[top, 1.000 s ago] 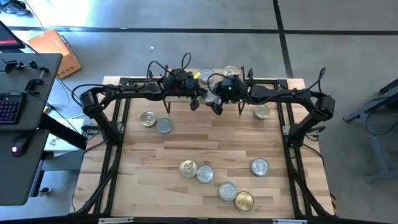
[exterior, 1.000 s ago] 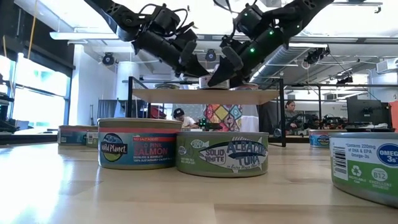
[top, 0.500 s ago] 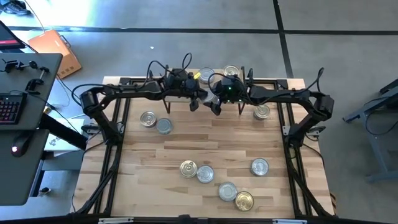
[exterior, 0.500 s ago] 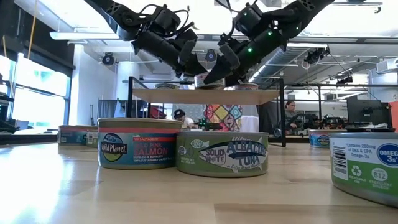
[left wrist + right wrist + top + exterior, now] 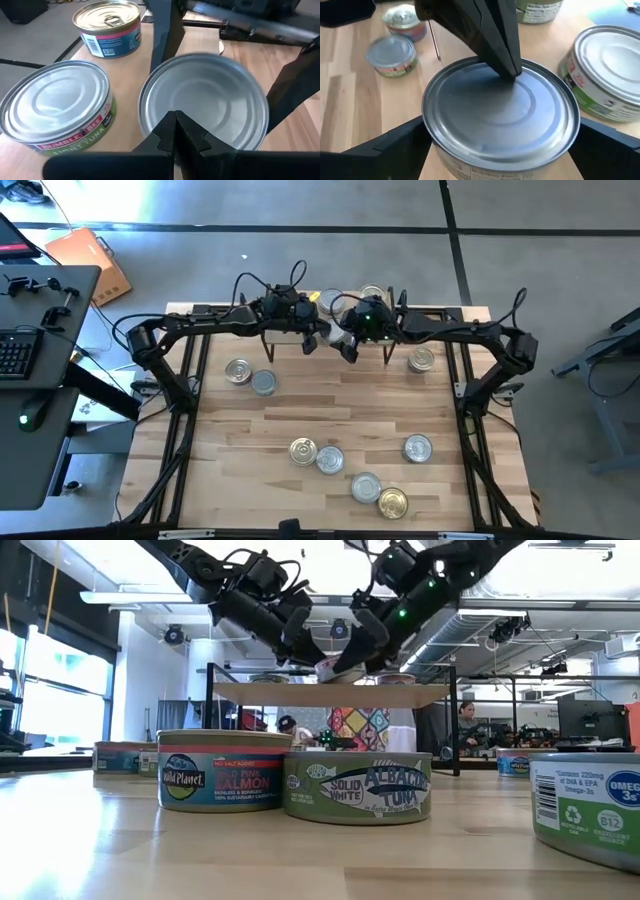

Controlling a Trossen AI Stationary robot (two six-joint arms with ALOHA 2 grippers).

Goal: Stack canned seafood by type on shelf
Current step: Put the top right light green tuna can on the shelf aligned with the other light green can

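The right gripper [image 5: 500,145] stood wide around a silver tin [image 5: 501,112] on the shelf [image 5: 330,694]; the left gripper [image 5: 176,131] (fingers pressed together) rested on the lid.

Four cameras cover one table [image 5: 300,410]: one overhead, one at surface level, one on each wrist.

The high view looks straight down, taking in the whole table and floor around it. The low view sits at tabletop height, facing level across close tins toward the shelf [image 5: 330,693] and room beyond. Both wrist views look from very near onto the same plain silver tin [image 5: 202,100] on the shelf, which lies at upper centre of the high view.
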